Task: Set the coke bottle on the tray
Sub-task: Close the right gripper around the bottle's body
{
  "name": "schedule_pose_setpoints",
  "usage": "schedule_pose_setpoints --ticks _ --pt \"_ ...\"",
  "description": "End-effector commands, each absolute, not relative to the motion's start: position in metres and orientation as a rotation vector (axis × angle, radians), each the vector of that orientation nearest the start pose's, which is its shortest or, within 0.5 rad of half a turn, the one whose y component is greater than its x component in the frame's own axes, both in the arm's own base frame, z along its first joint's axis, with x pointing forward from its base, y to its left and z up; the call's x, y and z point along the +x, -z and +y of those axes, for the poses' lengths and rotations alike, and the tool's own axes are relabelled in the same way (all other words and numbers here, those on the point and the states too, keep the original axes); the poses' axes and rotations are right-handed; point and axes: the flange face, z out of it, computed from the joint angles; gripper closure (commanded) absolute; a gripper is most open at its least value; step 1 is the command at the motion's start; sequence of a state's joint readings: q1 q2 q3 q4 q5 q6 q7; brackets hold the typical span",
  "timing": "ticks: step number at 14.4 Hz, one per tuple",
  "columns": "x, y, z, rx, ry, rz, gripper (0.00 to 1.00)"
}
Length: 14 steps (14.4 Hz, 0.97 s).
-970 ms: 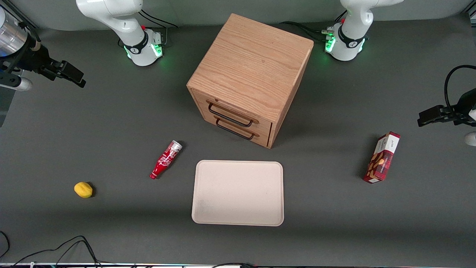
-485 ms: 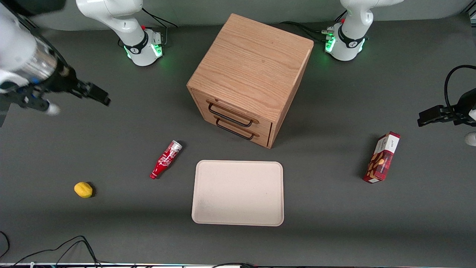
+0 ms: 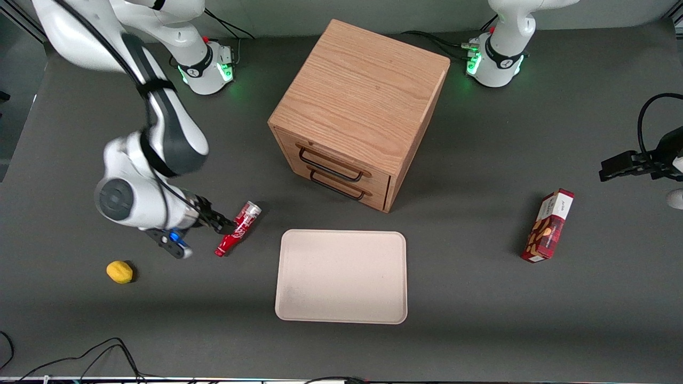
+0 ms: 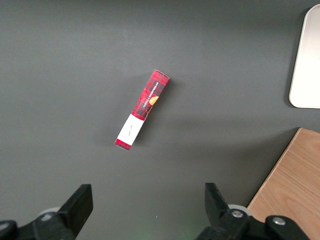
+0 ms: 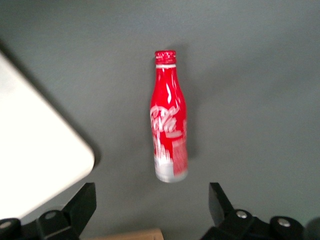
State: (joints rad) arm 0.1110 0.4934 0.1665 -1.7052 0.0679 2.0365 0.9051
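The coke bottle (image 3: pixel 238 228) is slim and red with white script, a silver base and a red cap. It lies on its side on the dark table, beside the tray toward the working arm's end. The cream-beige tray (image 3: pixel 341 276) lies flat, with nothing on it, in front of the wooden cabinet. My right gripper (image 3: pixel 217 220) hovers close by the bottle, on the working arm's side of it. In the right wrist view the gripper (image 5: pixel 151 200) is open and holds nothing. There the bottle (image 5: pixel 169 125) lies ahead of the fingers, not between them, and a tray corner (image 5: pixel 35 150) shows beside it.
A wooden drawer cabinet (image 3: pixel 357 112) with two black handles stands mid-table, farther from the front camera than the tray. A red carton (image 3: pixel 548 225) with nut pictures lies toward the parked arm's end. A small yellow fruit (image 3: pixel 119 271) lies nearer the front camera than my gripper.
My right arm has swung in from the table's edge at its own end and come down, bringing the gripper up beside the coke bottle. The bottle and tray have not moved.
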Motion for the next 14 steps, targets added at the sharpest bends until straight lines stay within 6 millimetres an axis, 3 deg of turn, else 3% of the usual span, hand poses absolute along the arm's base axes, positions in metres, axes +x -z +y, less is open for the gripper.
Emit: schedule_pose_setpoints --ticks 1,4,7,8,9,14 --pt "0.623 -0.249 0.176 -2.93 -0.231 1.097 0.0" --pt "0.615 -0.201 0.177 -2.91 -0.197 1.11 0.0" --pt "0.605 -0.184 0.174 -2.918 -0.218 1.114 0.01" --pt "0.603 -0.181 0.173 -2.925 -0.208 1.1 0.82" --pt "0.604 -0.182 0.174 -2.928 -0.203 1.095 1.0" --pt "0.606 -0.194 0.176 -2.936 -0.178 1.055 1.0"
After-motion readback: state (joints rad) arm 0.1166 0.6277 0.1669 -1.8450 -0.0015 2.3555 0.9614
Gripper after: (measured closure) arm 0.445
